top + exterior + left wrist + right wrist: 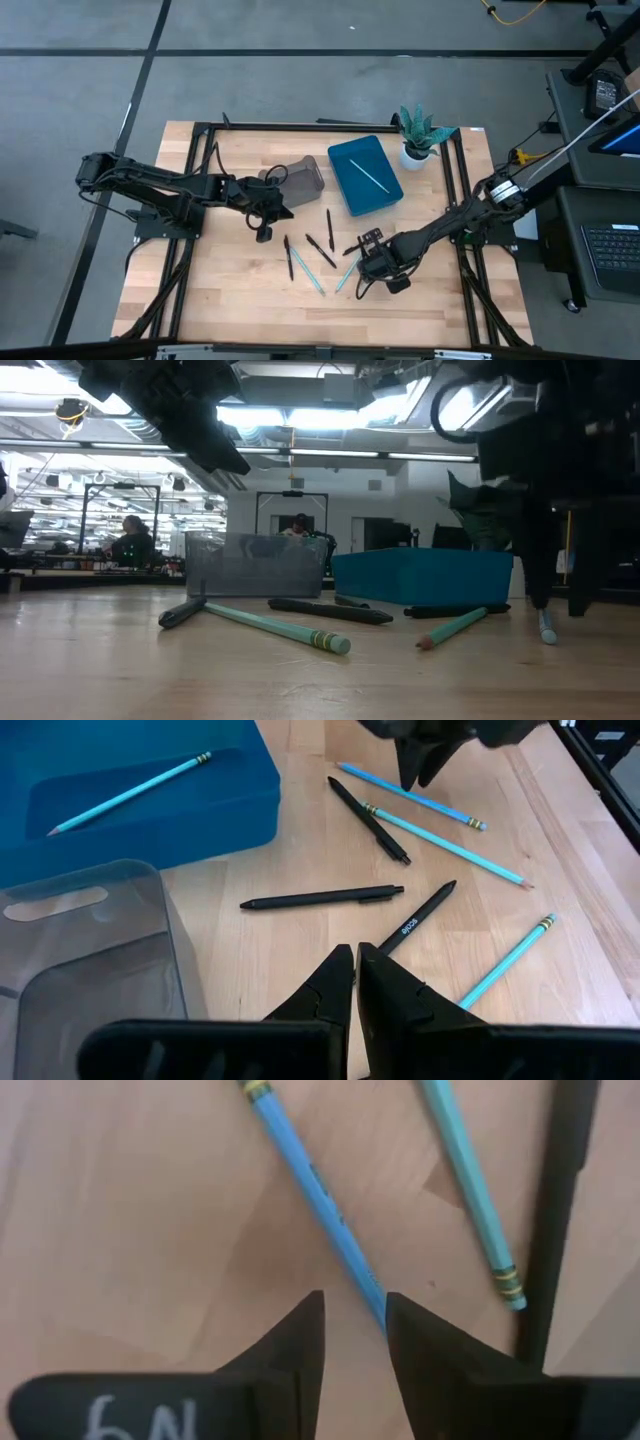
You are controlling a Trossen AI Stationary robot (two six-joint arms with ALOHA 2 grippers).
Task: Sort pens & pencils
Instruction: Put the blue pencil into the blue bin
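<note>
Several black pens (325, 898) and light blue pencils (445, 845) lie flat and scattered on the wooden table (230, 300). One more light blue pencil (130, 788) lies inside the blue bin (365, 175). My right gripper (354, 1330) is open and points down over the middle of a light blue pencil (320, 1190). That pencil runs under one fingertip (400, 1330). In the low view its fingers (545, 595) stand just over that pencil's middle. My left gripper (356, 970) hangs shut above the table beside the grey bin (300, 178). My right gripper comes from above, pointing down, at the middle of the light blue pencil (375, 1295), which lies flat on the table. The pencil passes beneath one fingertip rather than through the gap. I cannot tell whether that fingertip touches it.
A potted plant (420, 135) stands at the far right, next to the blue bin. A second light blue pencil (470, 1180) and a black pen (560, 1210) lie close beside my right gripper. Black frame rails (200, 140) run along the table's sides.
</note>
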